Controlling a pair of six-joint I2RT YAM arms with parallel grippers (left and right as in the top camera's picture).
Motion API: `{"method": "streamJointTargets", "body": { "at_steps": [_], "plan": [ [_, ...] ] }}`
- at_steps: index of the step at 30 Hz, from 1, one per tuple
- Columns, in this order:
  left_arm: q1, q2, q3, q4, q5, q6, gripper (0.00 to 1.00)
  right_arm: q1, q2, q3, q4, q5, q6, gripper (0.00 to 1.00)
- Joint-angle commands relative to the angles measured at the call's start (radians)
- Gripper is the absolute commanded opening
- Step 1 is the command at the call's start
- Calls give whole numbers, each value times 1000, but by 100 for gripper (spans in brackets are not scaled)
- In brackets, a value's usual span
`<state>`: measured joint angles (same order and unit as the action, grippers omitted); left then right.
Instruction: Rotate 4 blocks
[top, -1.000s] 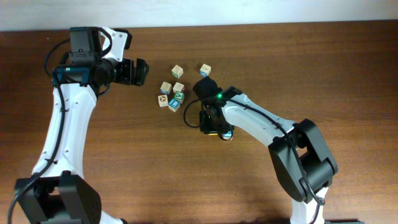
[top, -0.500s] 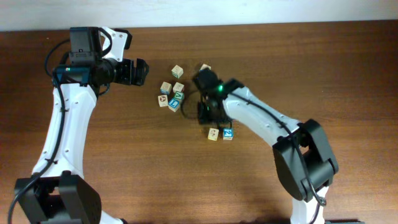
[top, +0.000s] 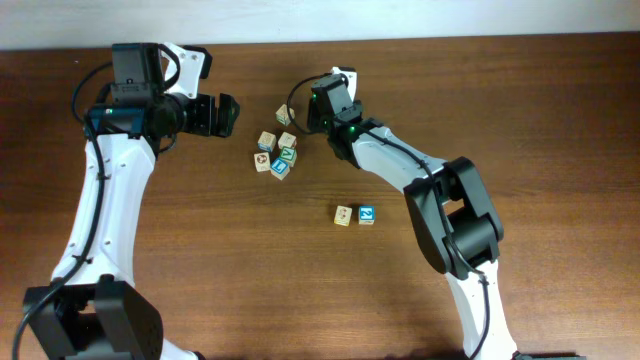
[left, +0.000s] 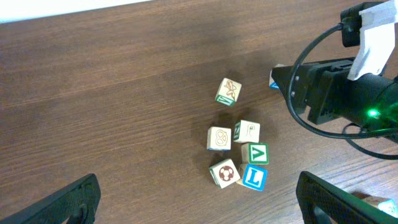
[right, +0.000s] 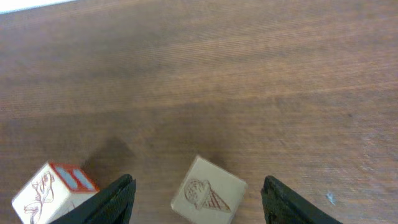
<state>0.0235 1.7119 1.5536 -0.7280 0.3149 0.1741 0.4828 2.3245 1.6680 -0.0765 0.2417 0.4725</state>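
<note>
item 1, r claw: released, fingers either side of ice-cream block, gap both sides, no contact. block flat on tabletop.
item 2, red-marked cube: just outside the finger at wrist view's left.
item 3, l claw: released wide, nothing in it, near but apart from blocks.
item 4, beige block + blue-white block: side by side, well apart from the rest.
item 5, cluster of five blocks: bunched betw. my claws; lone block near it, apart.
</note>
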Motion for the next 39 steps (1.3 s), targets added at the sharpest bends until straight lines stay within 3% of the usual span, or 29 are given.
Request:
{"method": "streamJointTargets", "body": {
  "at_steps": [1,5,8,10,12,15,16,17,19,21,25,33,39],
  "plan": [
    [-2,7,20,0,7,-1,99,-4,68,8,39,29,26,60],
    [-1,7,20,0,7,-1,99,-19,91,8,43,29,41,47],
    [-2,7,20,0,7,-2,99,-21,89,9,50,29,33,21],
    [-2,7,20,0,7,-1,99,-21,69,9,17,29,29,19],
    [-1,7,20,0,7,-1,99,-18,22,9,-11,13,-45,21],
    [-1,7,20,0,7,-2,99,-19,-64,23,-85,-35,-133,45],
    [-2,7,20,0,7,-1,99,-19,-90,68,-174,-52,-150,51],
    [-2,7,20,0,7,-1,99,-22,-91,237,-384,-63,-172,52],
    [-2,7,20,0,7,-1,99,-28,-91,369,-494,-84,-214,52],
    [-2,7,20,0,7,-1,99,-46,-90,418,-499,-80,-228,54],
    [-1,7,20,0,7,-2,99,-59,4,417,-380,-60,-92,74],
    [-2,7,20,0,7,-1,99,-63,154,417,-274,-46,-86,73],
    [-2,7,20,0,7,-2,99,-78,233,416,-283,-51,-75,65]
  ]
}}
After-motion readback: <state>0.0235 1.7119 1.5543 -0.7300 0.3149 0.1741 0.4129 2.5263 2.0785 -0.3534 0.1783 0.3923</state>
